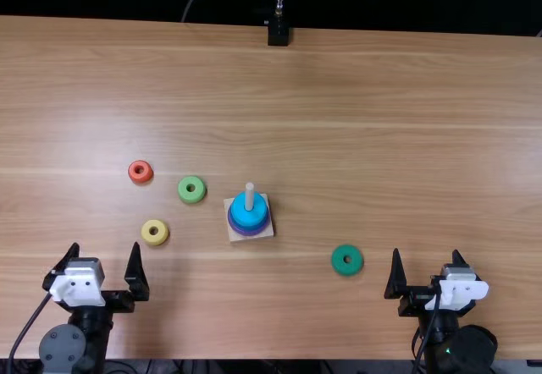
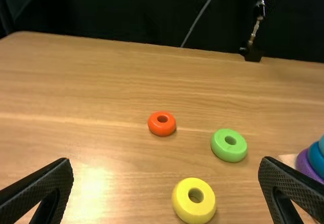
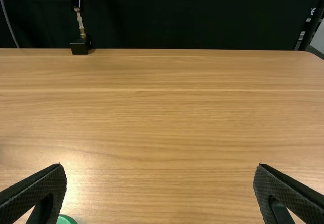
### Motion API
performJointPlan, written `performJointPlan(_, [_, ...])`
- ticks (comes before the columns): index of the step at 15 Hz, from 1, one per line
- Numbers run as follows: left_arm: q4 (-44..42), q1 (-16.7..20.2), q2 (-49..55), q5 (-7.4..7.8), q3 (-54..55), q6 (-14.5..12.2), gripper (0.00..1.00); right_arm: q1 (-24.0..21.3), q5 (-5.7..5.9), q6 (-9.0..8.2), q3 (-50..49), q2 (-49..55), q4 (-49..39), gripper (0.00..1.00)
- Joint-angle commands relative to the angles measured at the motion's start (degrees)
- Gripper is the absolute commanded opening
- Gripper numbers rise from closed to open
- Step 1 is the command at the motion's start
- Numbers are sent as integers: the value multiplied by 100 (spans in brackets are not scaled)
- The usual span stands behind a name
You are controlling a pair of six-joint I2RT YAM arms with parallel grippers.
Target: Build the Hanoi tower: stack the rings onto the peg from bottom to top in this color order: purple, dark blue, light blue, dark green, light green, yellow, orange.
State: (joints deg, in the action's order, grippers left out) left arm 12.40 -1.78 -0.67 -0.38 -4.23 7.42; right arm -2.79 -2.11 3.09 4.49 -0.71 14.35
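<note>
In the top view my left gripper (image 1: 106, 247) is open near the table's front left, below the yellow ring (image 1: 155, 232); my right gripper (image 1: 427, 255) is open right of the dark green ring (image 1: 347, 260). The peg (image 1: 249, 196) stands on a square wooden base, circled by a light blue ring (image 1: 248, 217) above a purple ring (image 1: 247, 232). The left wrist view has a blue layer (image 2: 316, 159) over the purple. A light green ring (image 1: 191, 189) and an orange ring (image 1: 141, 172) lie flat. The left gripper (image 2: 166, 168) and right gripper (image 3: 159, 171) hold nothing.
A stand with a black foot (image 1: 278, 32) is fixed at the table's far edge (image 1: 381, 32). A dark curtain (image 3: 177, 16) hangs behind. The loose orange, light green and yellow rings lie left of the peg's base; the dark green one is to its right.
</note>
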Motion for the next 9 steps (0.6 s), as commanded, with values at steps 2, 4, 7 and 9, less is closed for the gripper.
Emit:
performJointPlan(2, [141, 55, 67, 154, 423, -310, 100, -73, -11, 7, -361, 71, 385, 100])
performJointPlan(4, [458, 64, 67, 154, 423, -341, 100, -73, -11, 7, -361, 71, 385, 100])
performJointPlan(7, [1185, 55, 67, 144, 423, -341, 100, -73, -11, 7, -361, 71, 385, 100])
performJointPlan(9, [1270, 55, 67, 91, 423, -299, 100, -73, -11, 7, -361, 71, 385, 100])
